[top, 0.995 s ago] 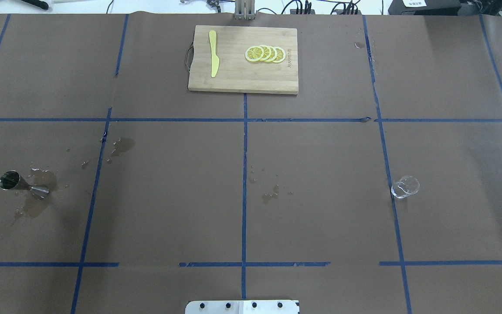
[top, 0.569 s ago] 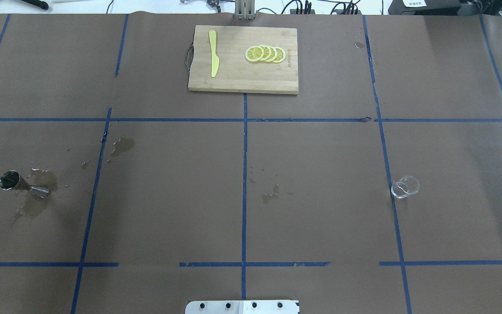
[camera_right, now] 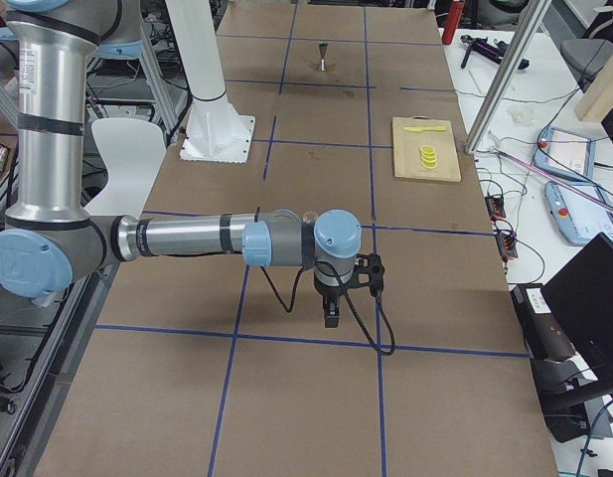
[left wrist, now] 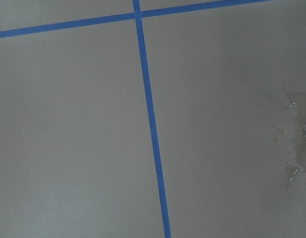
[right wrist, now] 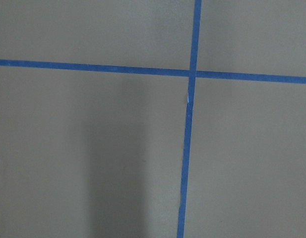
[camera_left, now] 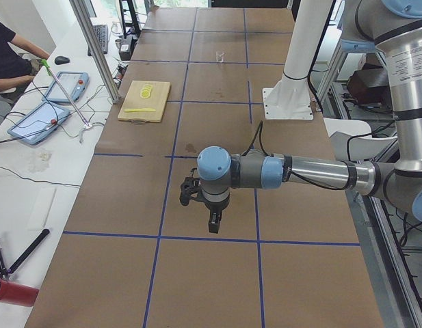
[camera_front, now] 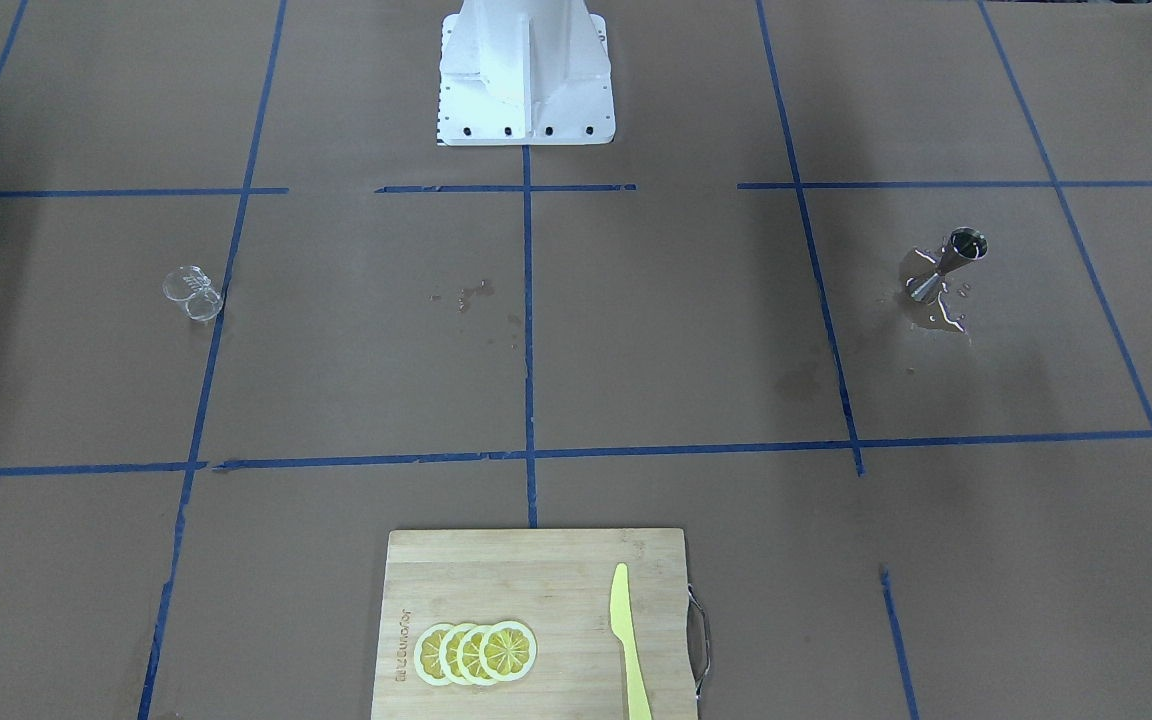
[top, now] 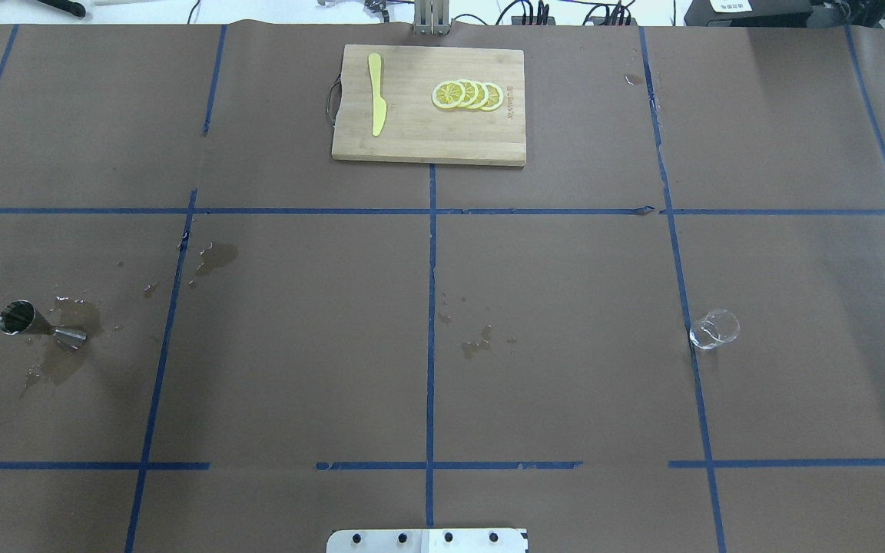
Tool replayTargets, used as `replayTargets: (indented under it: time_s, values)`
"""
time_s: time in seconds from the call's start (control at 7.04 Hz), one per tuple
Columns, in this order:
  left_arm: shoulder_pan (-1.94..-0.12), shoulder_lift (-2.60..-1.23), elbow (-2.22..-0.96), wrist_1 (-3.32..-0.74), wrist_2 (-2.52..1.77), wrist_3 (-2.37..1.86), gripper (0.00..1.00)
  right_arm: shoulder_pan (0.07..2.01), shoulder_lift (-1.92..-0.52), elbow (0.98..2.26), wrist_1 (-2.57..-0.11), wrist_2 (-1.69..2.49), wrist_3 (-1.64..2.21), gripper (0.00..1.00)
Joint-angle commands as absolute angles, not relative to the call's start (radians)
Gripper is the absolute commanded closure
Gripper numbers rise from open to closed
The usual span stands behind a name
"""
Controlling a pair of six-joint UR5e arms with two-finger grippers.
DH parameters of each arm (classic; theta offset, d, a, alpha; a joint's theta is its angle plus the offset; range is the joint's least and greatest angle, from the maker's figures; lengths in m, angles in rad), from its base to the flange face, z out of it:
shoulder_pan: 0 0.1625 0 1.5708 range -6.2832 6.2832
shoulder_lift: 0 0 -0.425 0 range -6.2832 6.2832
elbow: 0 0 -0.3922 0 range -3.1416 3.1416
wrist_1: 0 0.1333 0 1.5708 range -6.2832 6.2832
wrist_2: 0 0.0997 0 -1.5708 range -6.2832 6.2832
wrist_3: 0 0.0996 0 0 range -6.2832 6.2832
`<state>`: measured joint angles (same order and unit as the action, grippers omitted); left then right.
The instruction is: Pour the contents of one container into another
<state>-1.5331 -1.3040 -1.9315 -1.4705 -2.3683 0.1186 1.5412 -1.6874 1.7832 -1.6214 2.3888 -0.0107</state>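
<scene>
Desk (top: 296, 346), brown-papered: jigger (top: 39, 324) upright near left edge, long axis vertical, mouth up; glass cup (top: 715, 329) upright near right edge. Left gripper (camera_left: 213, 224) and right gripper (camera_right: 331, 316): empty; whether open or closed cannot be told.

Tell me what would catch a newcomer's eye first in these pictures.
The bamboo cutting board far from the robot, at centre, bearing fanned lemon slices and a yellow knife. Then the steel jigger standing in a wet spill on the robot's left, with the clear glass measuring cup far across on its right.

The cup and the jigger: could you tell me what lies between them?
Overhead view: only small wet spots and blue tape lines lie between cup and jigger; no objects.
</scene>
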Motion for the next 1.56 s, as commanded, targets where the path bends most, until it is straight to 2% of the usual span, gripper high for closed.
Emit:
replayTargets:
  time_s: [0.0, 1.42]
  values:
    - [-1.540, -1.305, -1.927, -1.470, -2.367, 0.120, 0.00, 1.540, -1.687, 1.783, -1.621, 2.391, -0.011, 0.00]
    - [-1.548, -1.304, -1.911, -1.468, -2.368, 0.120, 0.00, 1.540, -1.697, 1.812, -1.624, 2.381, -0.009, 0.00]
